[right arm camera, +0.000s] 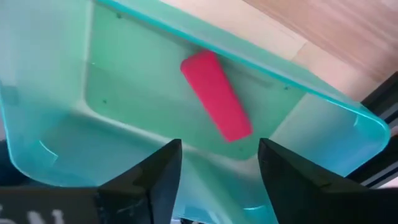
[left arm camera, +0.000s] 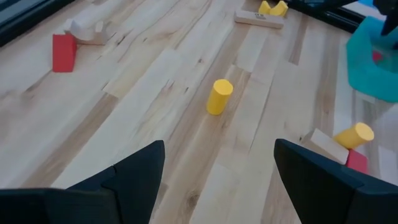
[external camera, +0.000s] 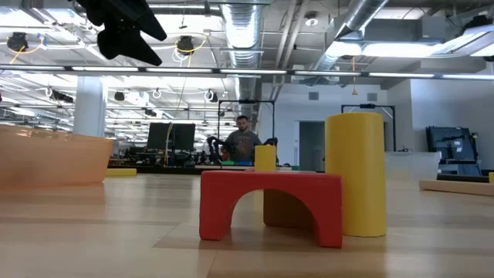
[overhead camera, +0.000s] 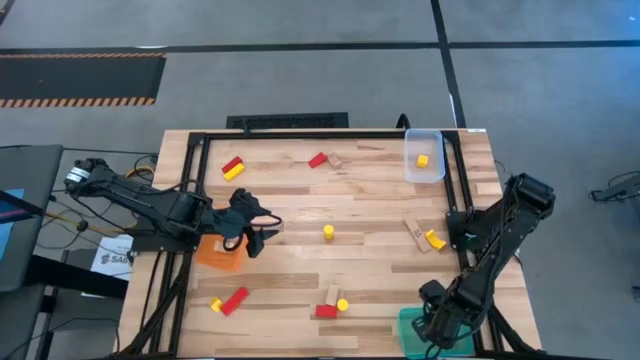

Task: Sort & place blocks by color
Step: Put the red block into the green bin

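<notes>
Blocks lay scattered over the wooden desk (overhead camera: 370, 200) in red, yellow and plain wood. Nearest the front edge, the right claw (right arm camera: 217, 168) hung over the green tray (right arm camera: 124, 93), fingers spread and empty, and a red bar (right arm camera: 216, 95) lay loose inside the tray. Beside it on the desk stood a red arch (external camera: 270, 202) touching a yellow cylinder (external camera: 355, 174). Farther back, the left claw (left arm camera: 217, 171) hovered open and empty near the orange tray (overhead camera: 218, 252), facing a lone yellow cylinder (left arm camera: 219, 96) at mid-desk. At the far edge a clear tray (overhead camera: 424, 155) held one yellow block (overhead camera: 423, 160). These small pieces looked light, rigid and smooth, best pinched across flat sides; the cylinders might roll.
</notes>
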You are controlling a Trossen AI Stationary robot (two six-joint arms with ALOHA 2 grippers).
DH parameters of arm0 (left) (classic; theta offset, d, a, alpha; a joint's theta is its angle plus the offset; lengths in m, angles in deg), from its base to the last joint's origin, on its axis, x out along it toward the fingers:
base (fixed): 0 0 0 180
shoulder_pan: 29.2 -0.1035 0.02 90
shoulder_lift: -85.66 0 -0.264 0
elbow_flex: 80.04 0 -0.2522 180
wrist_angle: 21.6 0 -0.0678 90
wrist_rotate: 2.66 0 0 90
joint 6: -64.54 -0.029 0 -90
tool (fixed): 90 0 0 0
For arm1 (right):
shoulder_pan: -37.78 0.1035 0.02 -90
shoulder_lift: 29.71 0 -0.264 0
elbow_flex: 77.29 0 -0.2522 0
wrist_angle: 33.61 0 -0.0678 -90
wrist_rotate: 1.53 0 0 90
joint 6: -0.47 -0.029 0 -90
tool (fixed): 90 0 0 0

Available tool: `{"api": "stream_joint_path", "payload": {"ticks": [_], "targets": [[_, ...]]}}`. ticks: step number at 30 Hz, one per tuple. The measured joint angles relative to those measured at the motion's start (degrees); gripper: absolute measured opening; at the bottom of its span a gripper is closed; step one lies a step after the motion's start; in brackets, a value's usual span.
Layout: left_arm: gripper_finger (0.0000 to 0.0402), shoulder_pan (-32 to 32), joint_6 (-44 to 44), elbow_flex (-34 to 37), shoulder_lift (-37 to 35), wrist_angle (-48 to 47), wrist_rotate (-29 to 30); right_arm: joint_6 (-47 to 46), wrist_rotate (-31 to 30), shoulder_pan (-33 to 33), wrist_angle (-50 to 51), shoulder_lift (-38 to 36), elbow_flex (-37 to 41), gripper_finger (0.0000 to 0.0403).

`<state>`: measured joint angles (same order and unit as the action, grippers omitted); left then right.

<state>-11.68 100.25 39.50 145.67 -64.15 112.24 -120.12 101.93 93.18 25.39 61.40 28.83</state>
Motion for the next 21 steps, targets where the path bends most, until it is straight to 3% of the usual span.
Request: {"api": "stream_joint_path", "payload": {"ticks": [9,17,21], "targets": [[0.029,-0.7,2.1,0.0,0.0,0.9,-1.0,4.2,-2.4,-1.5,1.5,-6.9,0.0,0.0224],[0.029,-1.3,-1.4,0.0,0.0,10.8,-5.4,14.7,-17.9,-6.2,7.8,-13.6,0.0,0.021],[0.029,-0.5,1.8,0.0,0.2,9.5,-9.3,25.3,-21.1,-10.7,8.1,-14.2,0.0,0.021]]}}
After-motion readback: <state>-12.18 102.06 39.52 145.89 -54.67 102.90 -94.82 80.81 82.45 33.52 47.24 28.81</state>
